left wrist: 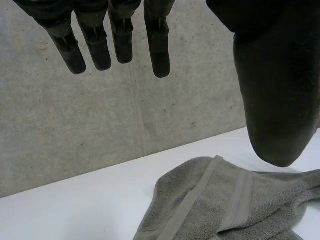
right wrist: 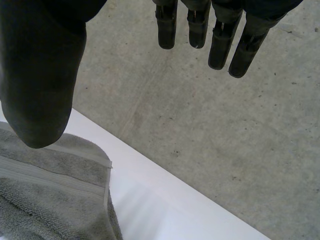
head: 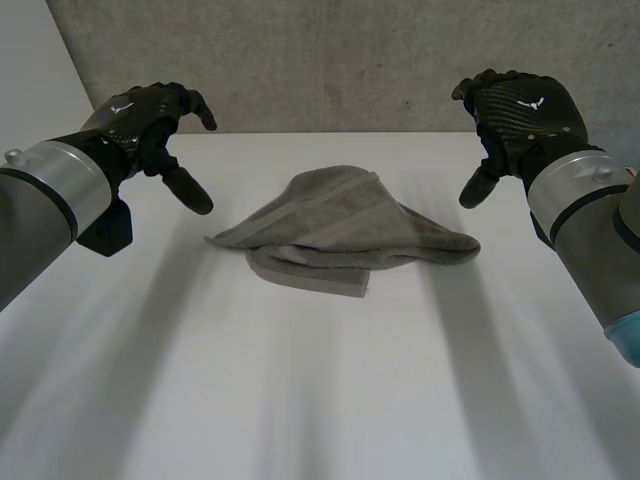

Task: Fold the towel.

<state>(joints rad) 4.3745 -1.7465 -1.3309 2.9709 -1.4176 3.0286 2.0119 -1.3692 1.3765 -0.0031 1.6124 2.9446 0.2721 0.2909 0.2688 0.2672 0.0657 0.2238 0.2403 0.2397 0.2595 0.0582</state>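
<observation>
A wide white worktop point(head: 320, 400) runs away from the viewer to a rough grey concrete wall point(head: 340, 60) standing behind its far edge. Two robot arms reach in over the worktop, the left arm point(head: 40, 210) from one side and the right arm point(head: 590, 230) from the other, each with a silver cuff at the wrist. Between them, in the middle of the worktop and nearer its far edge, lies a grey-green towel point(head: 340, 230). It is bunched into a loose rounded heap, with one layer lapped over another and a thicker folded edge on the near side. The left hand point(head: 150, 115) hangs in the air beside the towel, apart from it, its fingers point(left wrist: 117, 40) straight and slightly spread and its thumb point(left wrist: 275, 100) held well away from them. The right hand point(head: 520, 110) hangs at the towel's other side in the same way, also apart from the cloth, fingers straight and thumb wide of them. Flat woven bands point(left wrist: 200, 195) run across the towel's top layer near its edge.
</observation>
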